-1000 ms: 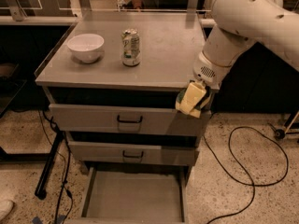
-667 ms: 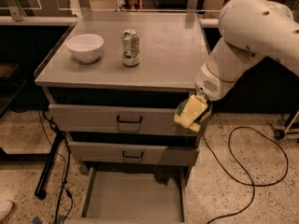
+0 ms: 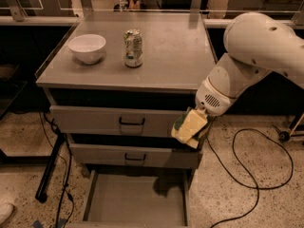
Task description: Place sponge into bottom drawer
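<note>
My gripper (image 3: 194, 125) hangs in front of the right end of the top drawer, shut on the sponge (image 3: 189, 127), whose yellow foam faces the camera with a dark green edge behind. The gripper's fingers are mostly hidden by the sponge. The bottom drawer (image 3: 135, 199) is pulled open below, a wide shallow grey tray with a bare floor. The sponge is above and a little right of the tray's right rear part, level with the gap between the two upper drawers.
A white bowl (image 3: 87, 47) and a drink can (image 3: 133, 47) stand on the cabinet top (image 3: 175, 56). Two upper drawers with black handles (image 3: 131, 122) are closed. A black cable (image 3: 247, 175) loops on the floor at right; a black pole (image 3: 50, 167) leans at left.
My gripper has moved down and slightly left with the sponge, from the cabinet top's front edge to the front of the upper drawers.
</note>
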Robot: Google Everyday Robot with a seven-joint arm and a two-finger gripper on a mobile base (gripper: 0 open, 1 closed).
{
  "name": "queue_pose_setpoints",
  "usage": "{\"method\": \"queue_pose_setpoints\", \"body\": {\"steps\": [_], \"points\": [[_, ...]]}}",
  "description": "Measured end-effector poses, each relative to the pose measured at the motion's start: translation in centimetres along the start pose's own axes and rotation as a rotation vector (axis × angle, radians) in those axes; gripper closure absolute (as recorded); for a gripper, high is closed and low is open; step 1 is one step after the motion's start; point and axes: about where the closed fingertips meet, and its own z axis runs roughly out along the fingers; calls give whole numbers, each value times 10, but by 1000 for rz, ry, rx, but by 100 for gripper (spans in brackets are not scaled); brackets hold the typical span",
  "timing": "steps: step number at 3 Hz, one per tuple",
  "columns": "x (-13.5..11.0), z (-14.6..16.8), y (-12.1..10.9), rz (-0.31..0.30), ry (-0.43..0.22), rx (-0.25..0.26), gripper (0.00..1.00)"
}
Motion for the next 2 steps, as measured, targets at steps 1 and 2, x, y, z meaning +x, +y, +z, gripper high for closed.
{"method": "queue_pose_setpoints", "body": {"steps": [1, 2], "points": [[8, 26, 12, 28, 14, -23, 100], [24, 65, 37, 70, 33, -97, 100]]}}
